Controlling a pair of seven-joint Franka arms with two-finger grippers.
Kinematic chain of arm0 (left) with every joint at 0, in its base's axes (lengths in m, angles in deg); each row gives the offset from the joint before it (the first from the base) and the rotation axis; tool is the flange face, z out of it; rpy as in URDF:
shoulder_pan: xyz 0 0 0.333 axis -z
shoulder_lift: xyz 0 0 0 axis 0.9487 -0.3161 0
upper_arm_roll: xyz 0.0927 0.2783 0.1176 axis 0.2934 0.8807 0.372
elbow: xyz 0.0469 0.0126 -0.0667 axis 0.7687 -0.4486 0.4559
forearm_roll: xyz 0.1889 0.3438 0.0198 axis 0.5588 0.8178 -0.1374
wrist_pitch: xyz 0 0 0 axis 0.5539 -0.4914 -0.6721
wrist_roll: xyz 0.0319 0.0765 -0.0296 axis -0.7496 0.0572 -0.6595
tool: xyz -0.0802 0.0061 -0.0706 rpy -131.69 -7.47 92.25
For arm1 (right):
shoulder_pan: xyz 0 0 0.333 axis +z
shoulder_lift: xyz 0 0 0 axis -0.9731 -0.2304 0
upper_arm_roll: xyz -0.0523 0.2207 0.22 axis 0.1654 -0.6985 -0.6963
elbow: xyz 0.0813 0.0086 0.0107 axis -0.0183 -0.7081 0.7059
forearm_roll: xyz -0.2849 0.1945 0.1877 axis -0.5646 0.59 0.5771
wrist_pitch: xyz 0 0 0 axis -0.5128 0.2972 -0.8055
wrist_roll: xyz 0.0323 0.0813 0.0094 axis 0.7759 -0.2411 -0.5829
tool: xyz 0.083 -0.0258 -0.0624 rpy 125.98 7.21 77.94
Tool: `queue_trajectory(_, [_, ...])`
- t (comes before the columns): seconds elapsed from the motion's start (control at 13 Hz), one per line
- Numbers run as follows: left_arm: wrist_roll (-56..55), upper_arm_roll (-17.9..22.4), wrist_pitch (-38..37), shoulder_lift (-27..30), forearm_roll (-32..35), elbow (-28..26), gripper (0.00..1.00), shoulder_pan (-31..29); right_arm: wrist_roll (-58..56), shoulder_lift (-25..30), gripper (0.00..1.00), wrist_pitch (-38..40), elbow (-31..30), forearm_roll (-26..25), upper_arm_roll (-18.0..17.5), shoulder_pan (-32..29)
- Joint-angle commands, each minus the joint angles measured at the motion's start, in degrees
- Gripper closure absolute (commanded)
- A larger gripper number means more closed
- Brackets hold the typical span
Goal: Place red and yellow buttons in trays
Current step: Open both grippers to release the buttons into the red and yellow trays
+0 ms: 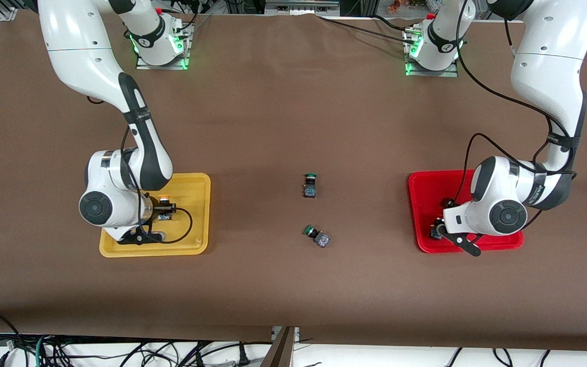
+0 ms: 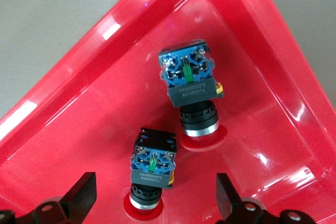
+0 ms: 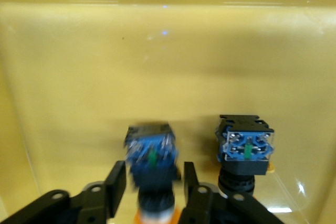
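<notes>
Over the yellow tray [image 3: 63,66] the right end effector [image 3: 152,182] is releasing a yellow button beside another [image 3: 244,153], while the left end effector [image 2: 157,195], fingers apart, hovers above two red buttons [image 2: 190,80] in the red tray [image 2: 252,35].

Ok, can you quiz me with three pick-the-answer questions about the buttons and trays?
1. Where are the green buttons? A red tray; B bare table; C yellow tray.
2. How many buttons lie in the red tray? A one; B two; C four.
3. The left tool, over the red tray, is: A open; B gripping a button; C gripping a tray.
B: both sit on the table between trays. B: two red-capped buttons show. A: it's spread wide, empty. The right tool hangs over the yellow tray.
</notes>
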State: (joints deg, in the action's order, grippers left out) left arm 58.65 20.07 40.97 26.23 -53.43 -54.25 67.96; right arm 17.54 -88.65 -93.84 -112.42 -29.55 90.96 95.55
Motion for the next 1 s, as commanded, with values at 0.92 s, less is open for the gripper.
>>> queue_trajectory(0.92, [-5.72,-1.64,-24.52,22.5,-13.17,10.55,0.0,-0.08,-1.53,20.43,0.0,35.08,11.89,-0.11,-0.66,-6.47])
